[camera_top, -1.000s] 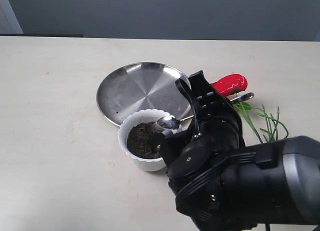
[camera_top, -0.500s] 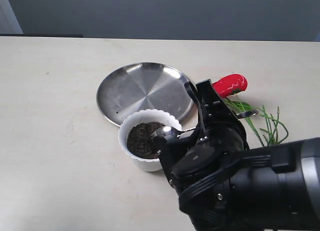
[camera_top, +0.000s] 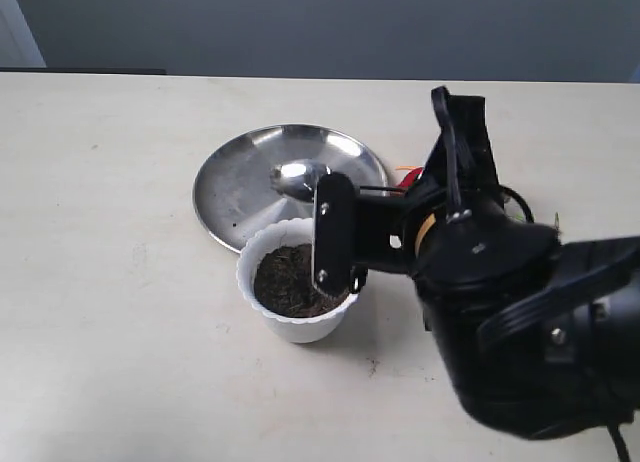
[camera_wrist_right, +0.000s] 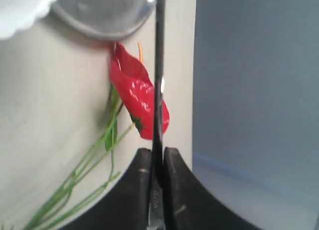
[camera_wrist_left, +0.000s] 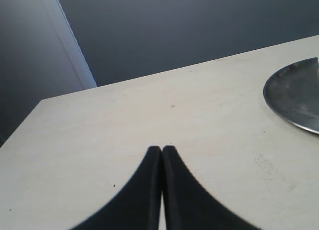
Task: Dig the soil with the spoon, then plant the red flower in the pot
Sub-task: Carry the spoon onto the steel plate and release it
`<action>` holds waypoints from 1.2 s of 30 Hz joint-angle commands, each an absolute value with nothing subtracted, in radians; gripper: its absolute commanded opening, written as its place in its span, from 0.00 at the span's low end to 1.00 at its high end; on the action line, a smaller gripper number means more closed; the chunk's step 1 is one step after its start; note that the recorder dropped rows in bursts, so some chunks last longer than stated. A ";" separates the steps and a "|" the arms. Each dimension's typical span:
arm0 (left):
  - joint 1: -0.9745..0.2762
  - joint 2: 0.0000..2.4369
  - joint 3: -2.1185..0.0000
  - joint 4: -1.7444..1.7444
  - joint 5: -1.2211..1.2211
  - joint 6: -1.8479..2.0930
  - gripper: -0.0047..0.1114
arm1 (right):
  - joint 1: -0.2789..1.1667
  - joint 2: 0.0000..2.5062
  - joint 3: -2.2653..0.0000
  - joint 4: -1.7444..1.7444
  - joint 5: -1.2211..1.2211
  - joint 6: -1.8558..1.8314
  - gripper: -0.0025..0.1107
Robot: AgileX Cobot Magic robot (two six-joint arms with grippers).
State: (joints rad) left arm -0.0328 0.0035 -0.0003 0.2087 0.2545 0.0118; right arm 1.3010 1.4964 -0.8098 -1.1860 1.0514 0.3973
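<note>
The white pot (camera_top: 297, 320) stands in front of the steel plate, filled with dark soil (camera_top: 288, 280). My right gripper (camera_wrist_right: 158, 153) is shut on the spoon's thin handle (camera_wrist_right: 159, 65). The spoon's shiny bowl (camera_top: 297, 179) hangs over the plate, away from the pot. The red flower (camera_wrist_right: 137, 95) lies on the table beside the plate, its green stems (camera_wrist_right: 84, 180) trailing back under the gripper. In the exterior view my right arm (camera_top: 490, 302) hides nearly all of the flower. My left gripper (camera_wrist_left: 162, 149) is shut on nothing above bare table, well away from the pot.
The wide round steel plate (camera_top: 240, 187) lies just behind the pot; its edge also shows in the left wrist view (camera_wrist_left: 299, 98). A dark wall rises behind the table's far edge. The bulky right arm fills the table's right front part.
The spoon's bowl has left the pot's rim and swung back over the steel plate. My right arm has turned and risen a little, and now covers the red flower in the exterior view.
</note>
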 commanded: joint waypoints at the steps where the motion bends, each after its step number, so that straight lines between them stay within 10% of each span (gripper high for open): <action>1: -0.032 0.000 0.000 0.204 0.244 0.011 0.04 | 1.138 1.467 -0.866 -1.123 0.857 0.455 0.02; 13: -0.032 0.000 0.000 0.204 0.244 0.011 0.04 | 0.720 1.751 -1.278 -0.298 0.660 -0.220 0.02; 28: -0.032 0.000 0.000 0.204 0.244 0.011 0.04 | 0.700 2.124 -1.513 -0.050 0.672 -0.480 0.02; 36: -0.032 0.000 0.000 0.204 0.244 0.011 0.04 | 0.700 2.124 -1.513 -0.028 0.675 -0.480 0.26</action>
State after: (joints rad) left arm -0.0328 0.0035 -0.0003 0.2087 0.2545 0.0118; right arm 0.7060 2.1283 -1.5035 -0.0394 0.6809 -0.4770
